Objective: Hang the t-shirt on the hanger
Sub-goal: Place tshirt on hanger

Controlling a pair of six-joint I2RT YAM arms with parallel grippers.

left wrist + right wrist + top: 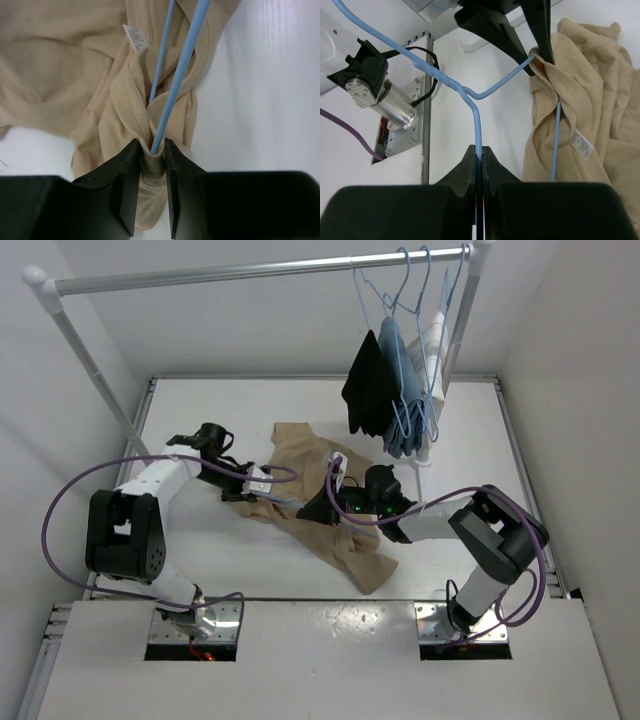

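The left gripper has its jaws clamped on a fold of the t-shirt neckband, and the hanger wire runs out of that fold toward 1 o'clock. The right gripper has its jaws clamped on the hanger wire, which rises to 12 o'clock and then branches toward 10 and 2 o'clock.

The print on the white neck label is unreadable.

In the top view the t-shirt lies crumpled mid-desk, long axis 11 to 5 o'clock. At 1 o'clock, well apart, a rail carries a black garment, a blue garment and a white garment.

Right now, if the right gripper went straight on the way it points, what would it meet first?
Probably the left gripper, pinching the t-shirt just ahead, past the hanger it holds; depth is unclear.
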